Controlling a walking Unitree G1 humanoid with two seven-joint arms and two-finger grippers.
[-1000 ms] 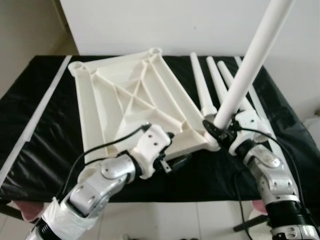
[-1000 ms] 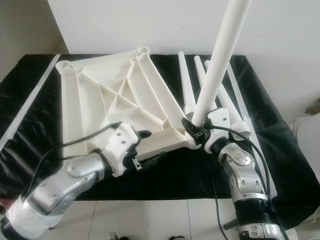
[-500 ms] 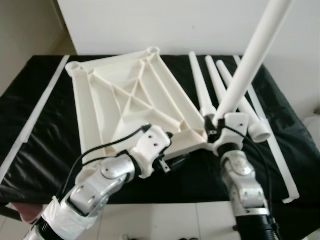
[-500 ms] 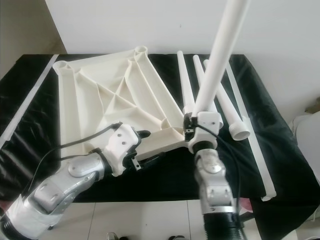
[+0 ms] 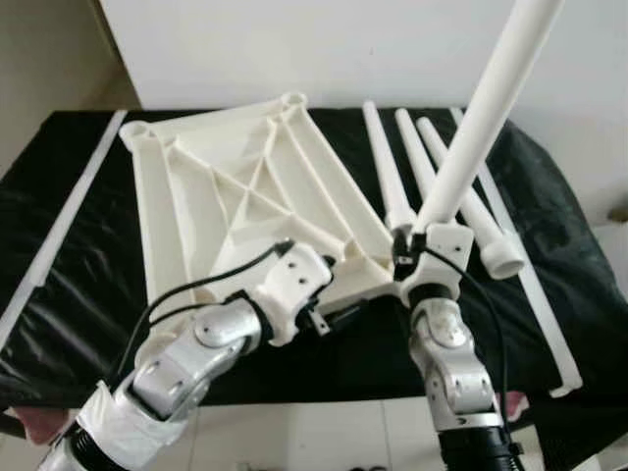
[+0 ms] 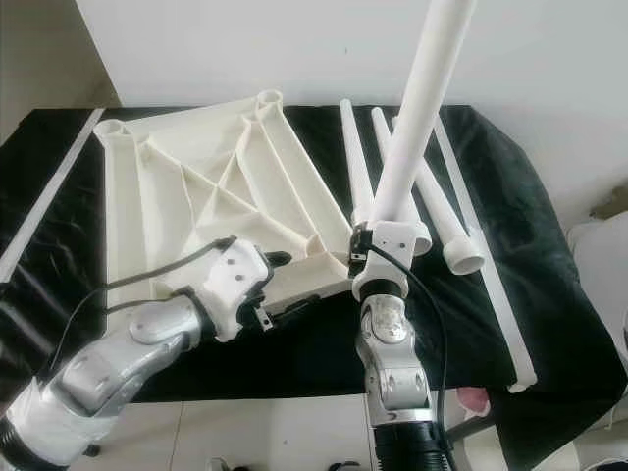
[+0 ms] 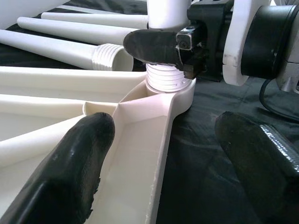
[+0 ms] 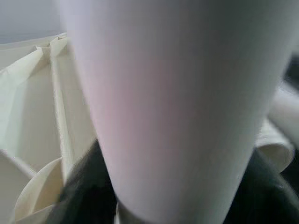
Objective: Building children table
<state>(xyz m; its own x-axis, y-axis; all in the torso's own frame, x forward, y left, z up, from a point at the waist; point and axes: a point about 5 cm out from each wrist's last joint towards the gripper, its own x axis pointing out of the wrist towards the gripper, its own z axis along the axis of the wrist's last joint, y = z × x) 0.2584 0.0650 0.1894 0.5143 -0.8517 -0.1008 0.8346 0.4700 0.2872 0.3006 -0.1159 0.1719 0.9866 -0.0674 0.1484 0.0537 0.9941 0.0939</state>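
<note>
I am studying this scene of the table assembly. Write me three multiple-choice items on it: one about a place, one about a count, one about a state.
1. Where does the upright leg stand?
A. In the tabletop's far left corner socket
B. In the tabletop's near right corner socket
C. On the floor beside the cloth

2. How many legs lie loose on the black cloth?
A. One
B. Three
C. Five

3. How is the left gripper?
A. Open
B. Shut on a leg
C. Shut on a cable

Answers:
1. B: the upright leg, held by the right gripper, has its threaded end in the near right corner of the tabletop.
2. B: three loose legs lie side by side on the black cloth, right of the tabletop.
3. A: the left gripper has its fingers wide apart at the tabletop's near edge.
</note>
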